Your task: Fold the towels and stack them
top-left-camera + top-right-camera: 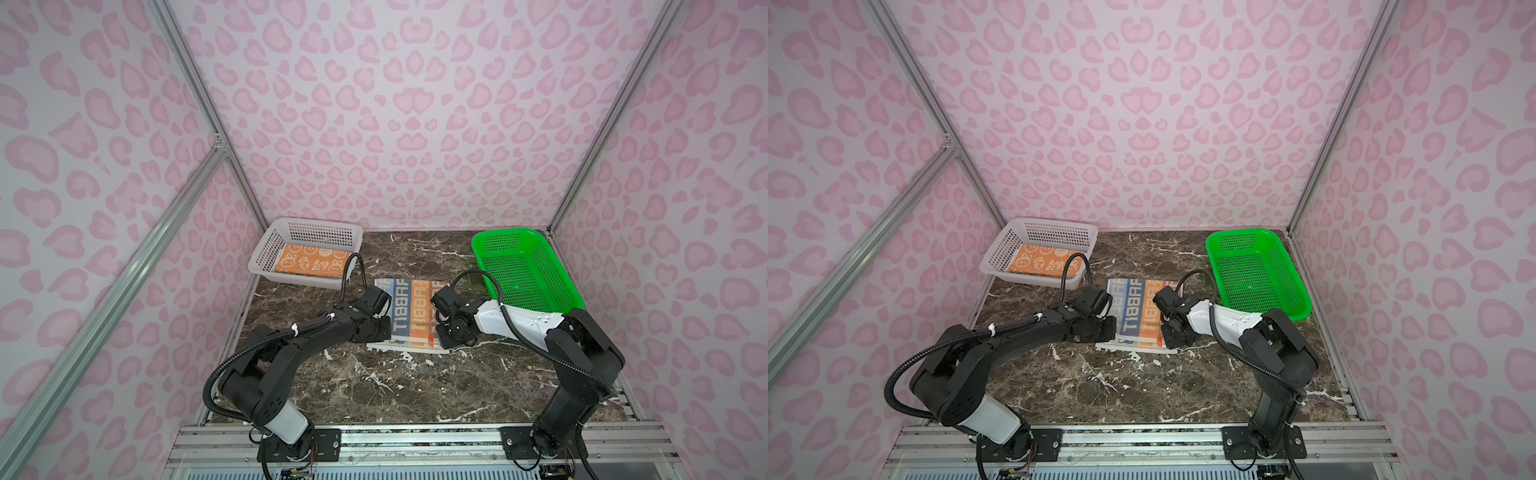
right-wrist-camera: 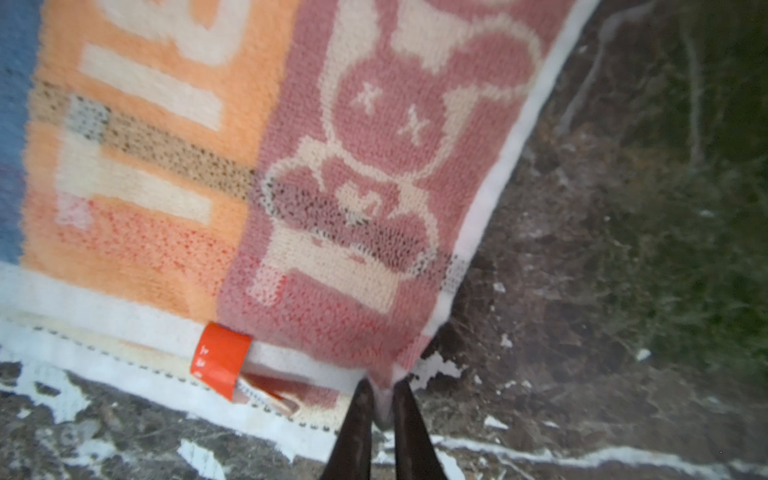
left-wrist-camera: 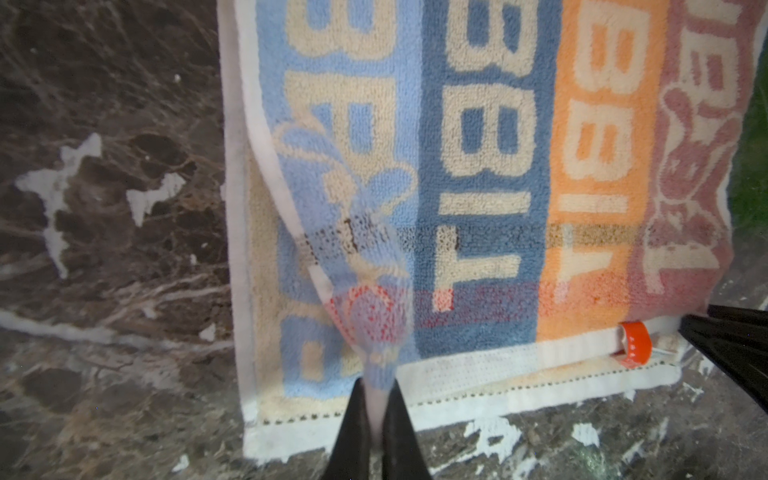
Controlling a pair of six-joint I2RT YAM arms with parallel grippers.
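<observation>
- Marble table (image 1: 415,386): dark, white-veined; bare at 6 o'clock in both top views.
- Left gripper (image 3: 376,386): jaws narrow, pinching the light-blue near corner of the striped towel (image 3: 478,166). Only the left wrist view shows this grip; in both top views the wrist body hides the fingers.
- Right gripper (image 2: 384,390): jaws narrow, closed on the pink bunny-printed near corner with its white hem. This is seen in the right wrist view alone.
- Striped towel (image 1: 415,309): at table centre, between the two wrists, lettered in blue, orange and pink bands. Both wrist views show a cream layer with a stitched edge under it along the near side.
- Orange tag (image 2: 220,359): on the near hem, beside the right gripper; tiny in the top views.
- Orange towel (image 1: 309,259): folded flat inside the white basket (image 1: 316,224), at 11 o'clock; top views only.
- Green basket (image 1: 511,233): at 1 o'clock, holding no towel.
</observation>
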